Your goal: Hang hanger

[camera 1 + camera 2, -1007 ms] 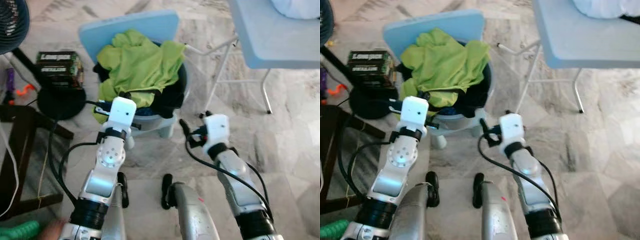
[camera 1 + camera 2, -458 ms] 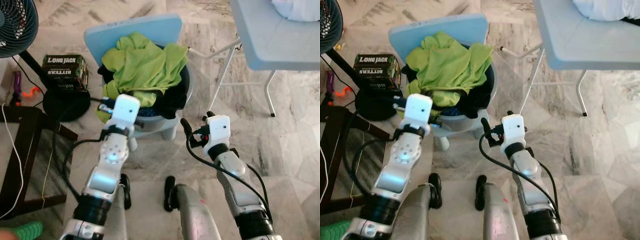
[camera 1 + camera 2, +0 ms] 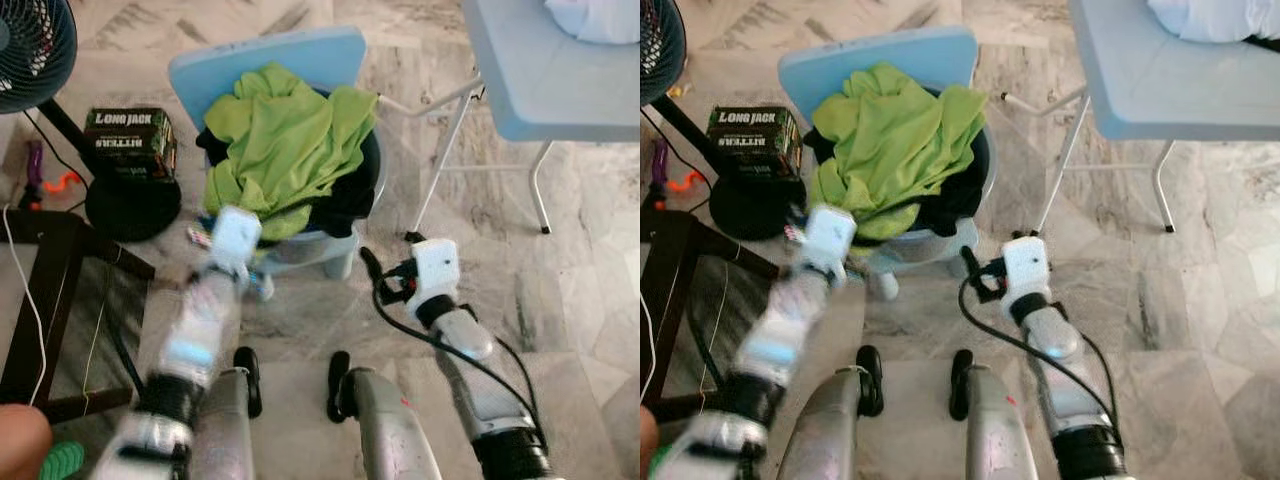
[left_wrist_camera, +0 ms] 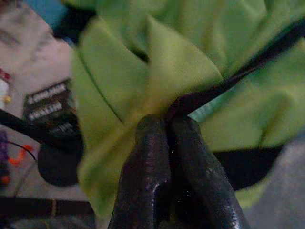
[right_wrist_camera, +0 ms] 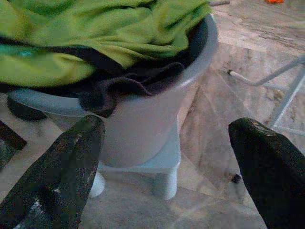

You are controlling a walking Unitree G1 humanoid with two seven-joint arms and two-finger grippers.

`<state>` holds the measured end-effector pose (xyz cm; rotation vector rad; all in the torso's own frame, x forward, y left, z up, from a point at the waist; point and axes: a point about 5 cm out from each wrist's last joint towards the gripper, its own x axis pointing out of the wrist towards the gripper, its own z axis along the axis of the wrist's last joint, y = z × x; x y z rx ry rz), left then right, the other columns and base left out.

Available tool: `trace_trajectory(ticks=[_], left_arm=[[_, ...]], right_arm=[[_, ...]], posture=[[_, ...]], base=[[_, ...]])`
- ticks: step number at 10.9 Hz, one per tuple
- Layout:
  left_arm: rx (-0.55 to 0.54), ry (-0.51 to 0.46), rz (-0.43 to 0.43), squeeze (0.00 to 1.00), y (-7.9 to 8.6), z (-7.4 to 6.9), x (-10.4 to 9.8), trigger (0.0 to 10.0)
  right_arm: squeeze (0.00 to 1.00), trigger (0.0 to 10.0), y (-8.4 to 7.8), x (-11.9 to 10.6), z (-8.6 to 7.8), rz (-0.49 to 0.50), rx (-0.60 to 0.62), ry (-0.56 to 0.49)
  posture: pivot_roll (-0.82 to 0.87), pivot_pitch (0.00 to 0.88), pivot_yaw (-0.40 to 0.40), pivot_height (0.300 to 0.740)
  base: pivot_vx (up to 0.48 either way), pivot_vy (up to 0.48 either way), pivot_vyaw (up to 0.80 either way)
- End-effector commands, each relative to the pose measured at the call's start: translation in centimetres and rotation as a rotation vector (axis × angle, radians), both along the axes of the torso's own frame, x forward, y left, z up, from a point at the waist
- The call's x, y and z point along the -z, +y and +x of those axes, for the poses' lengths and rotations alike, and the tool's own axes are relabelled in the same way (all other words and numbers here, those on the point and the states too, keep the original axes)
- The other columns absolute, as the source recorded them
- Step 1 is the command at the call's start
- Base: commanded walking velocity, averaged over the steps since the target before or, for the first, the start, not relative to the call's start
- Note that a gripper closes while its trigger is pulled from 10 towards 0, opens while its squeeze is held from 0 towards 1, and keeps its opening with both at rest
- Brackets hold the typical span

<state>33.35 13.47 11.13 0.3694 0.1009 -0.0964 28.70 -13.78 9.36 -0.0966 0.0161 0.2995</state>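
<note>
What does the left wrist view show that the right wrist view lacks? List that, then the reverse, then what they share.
Left wrist view adds: the left gripper shut on the lime-green cloth at its black trim, plus the dark printed carton and the round black fan base.

Right wrist view adds: the right gripper open, the grey plastic basin on its pale blue stool, and the white metal table leg.

Both share: the lime-green cloth heaped over a black garment.
</note>
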Motion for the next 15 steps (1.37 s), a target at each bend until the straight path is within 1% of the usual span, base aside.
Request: trace_trajectory(ticks=[1,2,3,4,5,6,7,8,9,10,11,12,13,15], left_arm=[[0.009,0.037,0.001,0.0,-0.2,-0.2,1.0,10.0],[0.027,0.015,0.003,0.0,-0.5,0.2,0.4,10.0],[0.042,-0.017,-0.026,0.0,-0.9,0.6,-0.2,10.0],[0.075,-0.042,-0.037,0.0,-1.7,0.8,-0.6,10.0],[0.14,-0.028,-0.035,0.0,-3.1,1.1,-0.6,10.0],[0.161,-0.008,-0.048,0.0,-3.9,1.1,-0.4,10.0],[0.166,-0.028,-0.056,0.0,-4.3,1.4,-0.5,10.0],[0.154,-0.038,-0.055,0.0,-4.3,1.7,-0.6,10.0],[0.122,-0.06,-0.01,0.0,-4.6,2.2,-0.7,10.0],[0.13,-0.045,-0.01,0.0,-4.9,2.2,-0.4,10.0],[0.152,-0.02,-0.01,0.47,-5.3,2.1,0.1,10.0],[0.157,-0.006,-0.024,1.0,-5.4,2.1,0.4,10.0],[0.157,0.007,-0.026,1.0,-5.5,2.1,0.6,10.0],[0.146,-0.001,0.003,1.0,-5.3,2.3,0.7,10.0]], right_arm=[[0.0,10.0,-0.8,0.5,-0.5,-0.001,0.022,0.025],[0.0,10.0,-0.5,0.6,-0.9,-0.004,0.012,0.032],[0.0,10.0,-0.3,0.5,-1.1,-0.005,0.005,0.03],[0.0,10.0,-0.4,0.4,-1.2,-0.006,0.003,0.029],[0.0,10.0,-0.6,0.4,-1.2,-0.02,-0.007,0.033],[0.0,10.0,-0.6,0.2,-0.9,-0.021,-0.006,0.028],[0.0,10.0,-0.5,0.0,-0.7,-0.022,-0.007,0.023],[0.0,10.0,-0.4,-0.1,-0.7,-0.022,-0.009,0.023],[0.0,10.0,-0.3,0.0,-0.9,-0.023,-0.014,0.024],[0.0,10.0,-0.3,0.1,-1.0,-0.022,-0.015,0.024],[0.0,10.0,-0.3,0.1,-1.1,-0.022,-0.013,0.026],[0.0,10.0,-0.3,0.1,-1.2,-0.022,-0.01,0.029],[0.0,10.0,-0.4,0.1,-1.3,-0.021,-0.007,0.031],[0.0,10.0,-0.4,0.2,-1.5,-0.021,-0.004,0.036]], posture=[[0.01,0.392,-0.1,0.74],[-0.01,0.396,-0.104,0.74],[-0.03,0.394,-0.112,0.74],[-0.04,0.39,-0.118,0.74],[-0.04,0.381,-0.124,0.74],[-0.04,0.378,-0.126,0.74],[-0.04,0.376,-0.128,0.74],[-0.04,0.374,-0.128,0.74],[-0.04,0.371,-0.128,0.74],[-0.04,0.372,-0.126,0.74],[-0.05,0.375,-0.125,0.74],[-0.05,0.377,-0.125,0.74],[-0.05,0.384,-0.124,0.74],[-0.05,0.392,-0.124,0.74]], base=[[0.0,0.0,0.0],[0.0,0.0,0.0],[0.0,0.0,0.0],[0.0,0.0,0.0],[0.0,0.0,0.0],[0.0,0.0,0.0],[0.0,0.0,0.0],[0.0,0.0,0.0],[0.0,0.0,0.0],[0.0,0.0,0.0],[0.0,0.0,0.0],[0.0,0.0,0.0],[0.0,0.0,0.0],[0.0,0.0,0.0]])
